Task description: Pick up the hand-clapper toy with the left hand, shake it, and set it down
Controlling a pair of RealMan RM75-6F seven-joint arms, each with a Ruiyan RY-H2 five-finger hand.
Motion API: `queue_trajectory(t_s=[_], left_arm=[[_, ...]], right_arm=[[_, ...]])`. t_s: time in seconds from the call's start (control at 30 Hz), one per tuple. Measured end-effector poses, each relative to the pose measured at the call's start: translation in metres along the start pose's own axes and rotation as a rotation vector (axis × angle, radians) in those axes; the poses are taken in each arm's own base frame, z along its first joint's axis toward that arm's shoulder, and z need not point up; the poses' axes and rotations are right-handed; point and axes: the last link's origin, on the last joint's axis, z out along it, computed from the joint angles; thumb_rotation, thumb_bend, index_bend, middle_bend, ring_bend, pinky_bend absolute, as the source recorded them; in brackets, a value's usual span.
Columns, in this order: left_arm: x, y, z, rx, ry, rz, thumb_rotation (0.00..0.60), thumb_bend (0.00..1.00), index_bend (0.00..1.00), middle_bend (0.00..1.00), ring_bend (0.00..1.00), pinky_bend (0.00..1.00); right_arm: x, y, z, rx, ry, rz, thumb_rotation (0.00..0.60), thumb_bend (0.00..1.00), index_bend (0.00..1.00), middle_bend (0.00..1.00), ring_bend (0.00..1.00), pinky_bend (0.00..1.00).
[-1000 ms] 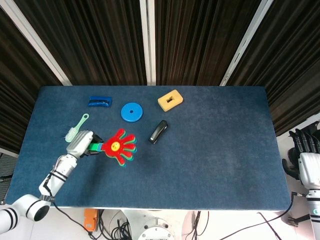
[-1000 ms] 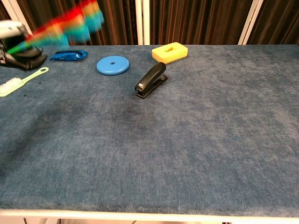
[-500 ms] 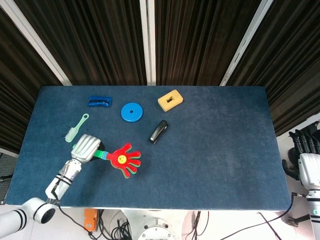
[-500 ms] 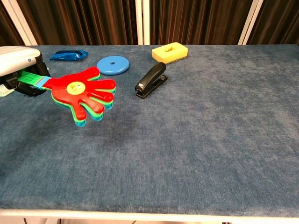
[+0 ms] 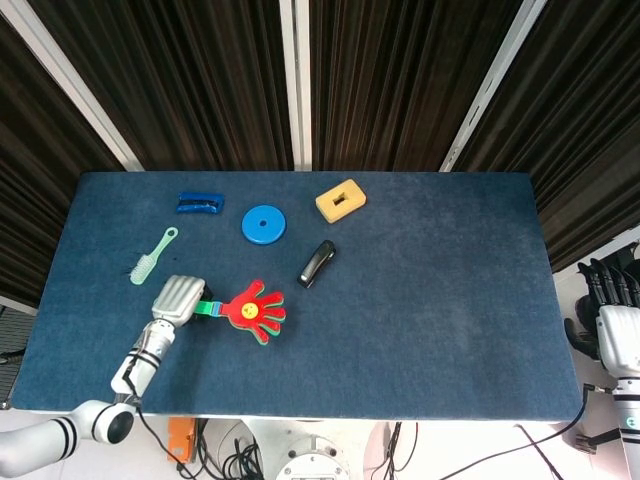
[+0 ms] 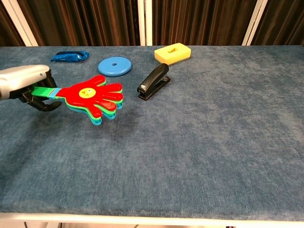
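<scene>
The hand-clapper toy (image 5: 256,311) is a stack of red, green and blue plastic hands with a yellow smiley face and a green handle. My left hand (image 5: 178,298) grips its handle. In the chest view the hand-clapper toy (image 6: 94,97) lies low over the blue cloth, palm end pointing right, with my left hand (image 6: 26,84) at the left edge. Whether it touches the cloth I cannot tell. My right hand (image 5: 608,310) hangs off the table's right side with its fingers pointing level forward and nothing in it.
A black stapler (image 5: 316,263) lies right of the toy. Behind are a blue disc (image 5: 263,224), a yellow block (image 5: 340,200) and a blue wrapper (image 5: 200,203). A green brush (image 5: 152,256) lies behind my left hand. The table (image 5: 420,300) is covered in blue cloth.
The left hand swung the toy down from a raised, blurred position to low over the cloth. It then drew slightly back toward the stapler.
</scene>
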Motion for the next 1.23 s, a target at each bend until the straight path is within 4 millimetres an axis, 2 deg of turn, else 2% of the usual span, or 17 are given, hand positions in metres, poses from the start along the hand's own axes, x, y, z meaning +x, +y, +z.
queue_trajectory(t_s=[0.03,0.07,0.1,0.17,0.2,0.27,0.4,0.6,0.9,1.0,1.1,1.23], left_arm=[[-0.002,-0.001,0.000,0.001,-0.024,0.003,0.600,0.29,0.43,0.69,0.76,0.89],[-0.003,-0.002,-0.001,0.001,-0.044,0.007,0.600,0.27,0.24,0.52,0.59,0.77],[-0.004,-0.003,-0.002,0.002,-0.066,0.013,0.600,0.26,0.13,0.39,0.45,0.66],[-0.004,-0.004,-0.004,0.005,-0.116,0.029,0.600,0.24,0.01,0.17,0.21,0.42],[-0.004,-0.004,-0.005,0.005,-0.132,0.034,0.599,0.24,0.00,0.09,0.12,0.34],[-0.003,-0.002,-0.006,0.003,-0.139,0.037,0.599,0.23,0.00,0.02,0.03,0.24],[0.008,-0.001,-0.008,0.000,-0.095,0.025,0.599,0.23,0.00,0.00,0.00,0.17],[0.026,-0.003,-0.018,-0.007,-0.062,0.038,0.600,0.23,0.00,0.00,0.00,0.15],[0.048,-0.026,-0.053,0.044,0.068,0.095,0.600,0.24,0.00,0.00,0.00,0.09],[0.056,-0.043,-0.074,0.080,0.162,0.136,0.600,0.24,0.00,0.01,0.00,0.09],[0.061,-0.066,-0.104,0.125,0.252,0.192,0.600,0.24,0.00,0.01,0.00,0.08],[0.059,-0.100,-0.157,0.213,0.305,0.230,0.600,0.24,0.00,0.01,0.00,0.07]], right_arm=[[0.000,0.000,0.000,-0.001,-0.001,0.000,0.600,0.33,0.00,0.00,0.00,0.00],[0.000,0.001,0.000,-0.002,-0.003,0.001,0.600,0.33,0.00,0.00,0.00,0.00],[-0.001,0.001,0.000,-0.003,-0.008,0.001,0.600,0.33,0.00,0.00,0.00,0.00],[-0.002,0.000,0.000,-0.003,-0.017,0.001,0.600,0.33,0.00,0.00,0.00,0.00],[-0.002,0.000,0.000,-0.002,-0.018,0.000,0.600,0.33,0.00,0.00,0.00,0.00],[-0.001,0.000,-0.001,-0.002,-0.015,0.000,0.600,0.33,0.00,0.00,0.00,0.00],[0.001,0.000,-0.001,-0.004,-0.006,0.001,0.600,0.33,0.00,0.00,0.00,0.00],[0.001,-0.002,-0.001,0.001,-0.003,0.001,0.600,0.33,0.00,0.00,0.00,0.00],[0.003,-0.004,-0.004,0.011,0.006,0.006,0.600,0.33,0.00,0.00,0.00,0.00],[0.002,-0.006,-0.006,0.022,0.008,0.006,0.600,0.33,0.00,0.00,0.00,0.00],[-0.004,-0.008,-0.009,0.037,0.005,0.008,0.600,0.33,0.00,0.00,0.00,0.00],[-0.014,-0.005,-0.018,0.032,-0.007,0.000,0.600,0.33,0.00,0.00,0.00,0.00]])
